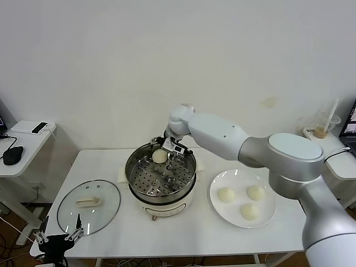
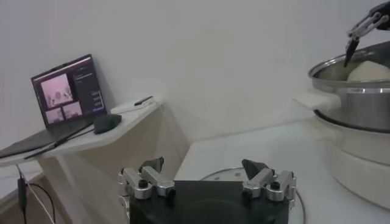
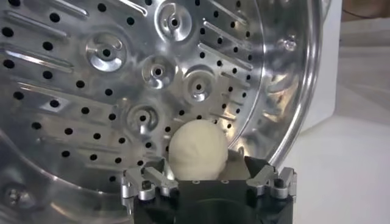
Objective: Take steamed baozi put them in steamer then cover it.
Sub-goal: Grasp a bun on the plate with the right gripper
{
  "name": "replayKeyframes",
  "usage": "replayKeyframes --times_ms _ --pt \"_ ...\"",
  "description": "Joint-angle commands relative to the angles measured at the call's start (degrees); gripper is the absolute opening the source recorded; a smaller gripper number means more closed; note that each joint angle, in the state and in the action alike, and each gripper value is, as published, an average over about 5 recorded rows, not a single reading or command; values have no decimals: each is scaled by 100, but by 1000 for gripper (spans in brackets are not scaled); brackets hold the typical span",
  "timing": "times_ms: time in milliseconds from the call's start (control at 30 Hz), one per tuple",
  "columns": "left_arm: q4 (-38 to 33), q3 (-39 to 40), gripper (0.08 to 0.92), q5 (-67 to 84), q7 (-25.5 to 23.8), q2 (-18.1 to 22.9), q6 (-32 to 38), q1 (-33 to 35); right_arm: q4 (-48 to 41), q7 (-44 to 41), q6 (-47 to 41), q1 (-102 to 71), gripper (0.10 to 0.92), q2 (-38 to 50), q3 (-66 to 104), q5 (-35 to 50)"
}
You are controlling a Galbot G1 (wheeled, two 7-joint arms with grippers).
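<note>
One bun sits in the steamer, right gripper spread around it

From the head view, the steamer [image 1: 160, 177] stands mid-table; the right gripper [image 1: 168, 148] reaches over its far rim, fingers open, a bun [image 1: 160, 156] just beside them on the holed floor. Three more buns [image 1: 226, 194] lie on a plate [image 1: 267, 216] to the steamer's right, the glass lid [image 1: 88, 206] to its left, near the left gripper [image 1: 57, 239]. Left wrist view: left gripper [image 2: 208, 178] open over the lid's edge, away from the steamer [image 2: 356, 97]. Right wrist view: the bun [image 3: 198, 152] rests between spread fingers [image 3: 267, 178], against the steamer [image 3: 292, 91] wall
</note>
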State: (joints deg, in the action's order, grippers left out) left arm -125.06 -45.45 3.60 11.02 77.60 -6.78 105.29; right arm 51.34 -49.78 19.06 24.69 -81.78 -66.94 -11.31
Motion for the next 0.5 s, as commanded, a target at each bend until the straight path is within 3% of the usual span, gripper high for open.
replayKeyframes --times_ms 33,267,500 --pt "-50 -8 823 3 -5 -9 -5 4 905 -698 -1227 496 823 521 -53 1365" --pt "-123 5 823 16 -27 -67 -29 -11 1680 -1079 -2505 850 823 1537 350 1859" --pt "-203 5 823 81 -73 -247 -127 -52 2860 -1254 -3417 931 823 3219 405 2338"
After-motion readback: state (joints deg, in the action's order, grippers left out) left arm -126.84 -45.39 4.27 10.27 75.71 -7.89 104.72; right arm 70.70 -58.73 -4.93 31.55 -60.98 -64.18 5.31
